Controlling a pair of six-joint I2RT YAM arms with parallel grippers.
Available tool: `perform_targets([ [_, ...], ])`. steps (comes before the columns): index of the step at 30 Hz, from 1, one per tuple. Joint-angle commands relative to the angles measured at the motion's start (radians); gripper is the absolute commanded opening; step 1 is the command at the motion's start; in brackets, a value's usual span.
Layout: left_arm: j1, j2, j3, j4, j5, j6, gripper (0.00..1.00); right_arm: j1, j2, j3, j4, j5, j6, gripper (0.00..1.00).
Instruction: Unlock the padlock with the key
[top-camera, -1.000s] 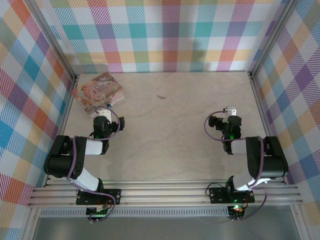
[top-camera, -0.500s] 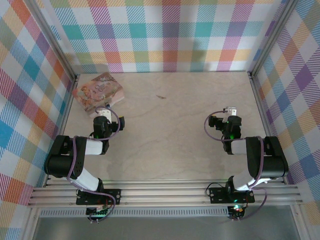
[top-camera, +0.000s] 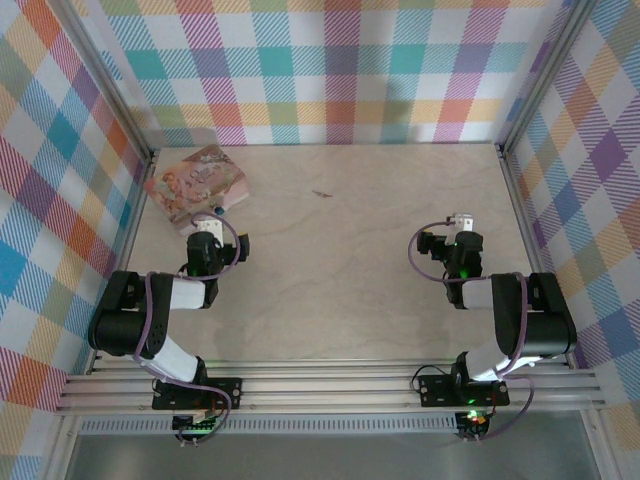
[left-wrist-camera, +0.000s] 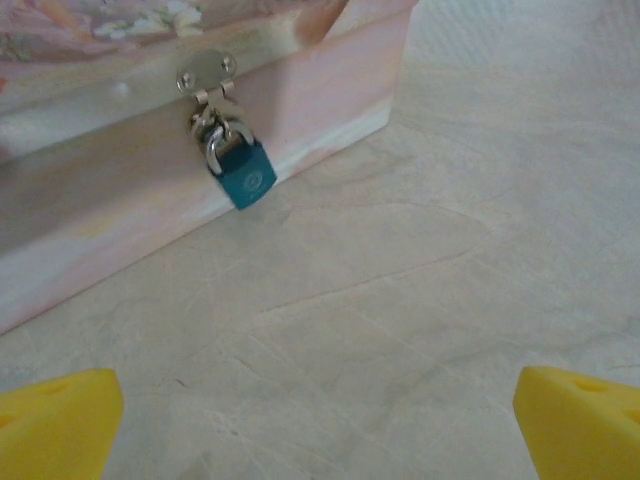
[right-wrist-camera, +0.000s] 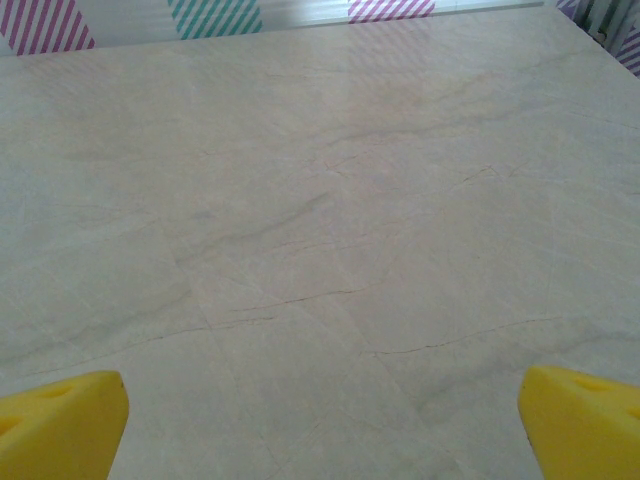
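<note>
Pale beige veined tabletop (top-camera: 340, 260) and pastel plaid walls (top-camera: 340, 70) are boxing me in. Tiny teal-blue metal-shackled padlock (left-wrist-camera: 243, 178) is hanging on the hasp (left-wrist-camera: 205, 72) of the pink illustrated rectangular tin (left-wrist-camera: 90, 210), ahead and slightly left of my left gripper (left-wrist-camera: 320, 430). It and my right gripper (right-wrist-camera: 320, 425) are both gaping wide, holding nothing.

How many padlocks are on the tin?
1: the padlock hangs from the hasp on the near side wall of the tin; its other sides are hidden.
</note>
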Motion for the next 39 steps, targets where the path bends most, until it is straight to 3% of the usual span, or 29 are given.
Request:
perform_targets([
  [1,0.008,-0.081,0.124,-0.261,0.009,-0.035,1.0,0.004,-0.015,0.025,-0.007,-0.024,-0.015,1.0],
  [4,0.009,-0.109,0.215,-0.459,0.007,-0.076,1.0,0.005,-0.096,0.049,-0.128,-0.039,-0.019,1.0],
  [11,0.017,-0.184,0.305,-0.672,-0.067,-0.243,1.0,0.005,-0.244,0.185,-0.517,-0.066,0.107,1.0],
  [18,0.027,-0.1,0.544,-1.003,-0.034,-0.293,0.99,0.02,-0.198,0.406,-0.906,-0.06,0.274,1.0],
  [27,0.062,0.019,0.829,-1.273,0.01,-0.373,0.94,0.154,-0.068,0.51,-0.966,-0.08,0.407,1.0],
  [35,0.102,0.109,0.982,-1.294,0.041,-0.376,0.89,0.291,0.101,0.683,-1.043,-0.126,0.413,1.0],
  [39,0.132,0.243,1.131,-1.319,0.045,-0.355,0.86,0.332,0.138,0.717,-1.045,-0.138,0.421,1.0],
])
